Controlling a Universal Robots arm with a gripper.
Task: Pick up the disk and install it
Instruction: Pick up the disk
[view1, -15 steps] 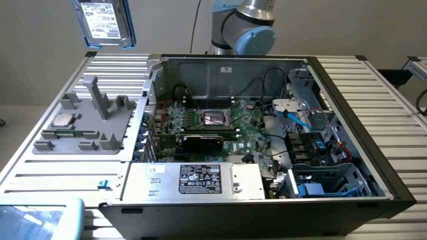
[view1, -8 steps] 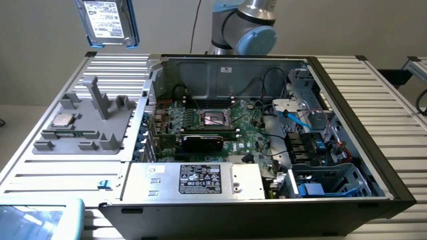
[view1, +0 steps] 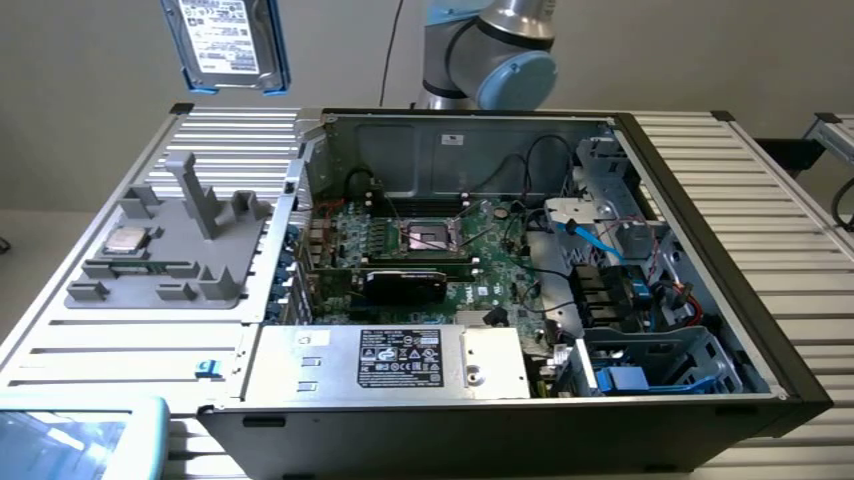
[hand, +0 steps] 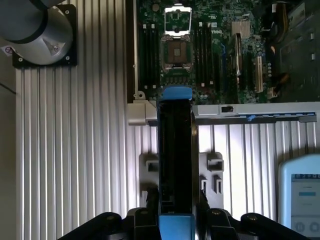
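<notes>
High at eleven o'clock in the exterior view, your end effector (hand: 175, 210) is clamped on the disk (view1: 230, 45), above the desk (view1: 80, 340); carry it level and clear of the case (view1: 441, 165) walls.

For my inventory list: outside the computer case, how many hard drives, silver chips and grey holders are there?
hard drive: 1
silver chip: 1
grey holder: 1
total: 3

The exterior view looks obliquely down on the computer case (view1: 454, 150); the wrist view looks straight down along the disk (hand: 175, 150); both share the motherboard (view1: 507, 268).
</notes>
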